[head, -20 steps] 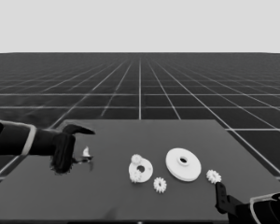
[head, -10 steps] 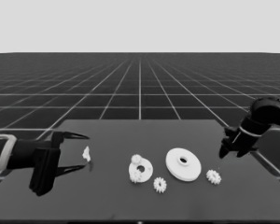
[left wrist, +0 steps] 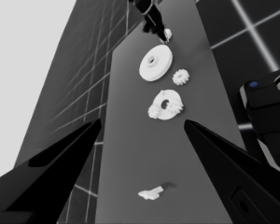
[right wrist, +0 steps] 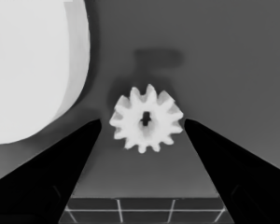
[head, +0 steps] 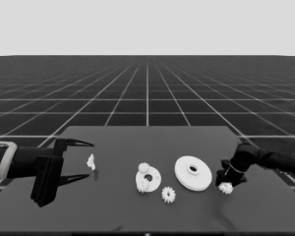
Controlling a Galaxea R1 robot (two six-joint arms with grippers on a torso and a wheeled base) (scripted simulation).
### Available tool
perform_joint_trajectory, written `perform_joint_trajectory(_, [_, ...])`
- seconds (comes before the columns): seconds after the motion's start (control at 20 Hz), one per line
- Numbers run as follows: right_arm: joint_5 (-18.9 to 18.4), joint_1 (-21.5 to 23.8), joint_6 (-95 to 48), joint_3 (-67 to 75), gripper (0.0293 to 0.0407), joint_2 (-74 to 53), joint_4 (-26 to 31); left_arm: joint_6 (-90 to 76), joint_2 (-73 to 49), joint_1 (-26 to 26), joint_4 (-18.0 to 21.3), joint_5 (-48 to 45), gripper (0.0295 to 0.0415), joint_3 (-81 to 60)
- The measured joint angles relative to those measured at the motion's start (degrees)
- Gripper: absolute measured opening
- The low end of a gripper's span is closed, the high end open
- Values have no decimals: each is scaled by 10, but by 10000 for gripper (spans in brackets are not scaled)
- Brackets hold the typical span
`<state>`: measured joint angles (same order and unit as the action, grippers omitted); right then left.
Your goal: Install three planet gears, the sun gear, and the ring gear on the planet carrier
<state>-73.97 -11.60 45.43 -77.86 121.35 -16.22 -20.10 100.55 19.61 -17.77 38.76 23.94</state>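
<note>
Right gripper (head: 227,183): low over the table's right part, directly above a gear (head: 225,188); in the right wrist view its fingers (right wrist: 60,172) stood apart, one on each side of that gear (right wrist: 147,119), with a gap to the teeth on both sides.
Left gripper (head: 81,161): parked over the table's left end, spread wide, gripping nothing.
Thin piece (head: 91,162): just beside the left fingertips, apart from them.
Larger round part (head: 193,172): flat on the table, near the right gripper's gear and left of it.
Smaller round part (head: 148,178): left of the larger one, with two gears (head: 143,167) on it.
Loose gear (head: 168,194): on the table near the front edge, between the two round parts.
</note>
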Motion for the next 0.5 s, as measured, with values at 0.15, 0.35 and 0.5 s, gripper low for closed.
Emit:
perform_joint_trajectory(0.15, [11, -12, -4, -17, 385, 9, -7, 0, 0, 0, 0, 0, 385, 0])
perform_joint_trajectory(0.35, [13, -15, -4, -20, 314, 11, -8, 0, 0, 0, 0, 0, 385, 0])
perform_joint_trajectory(0.5, [13, -14, -5, -21, 312, 11, -8, 0, 0, 0, 0, 0, 385, 0])
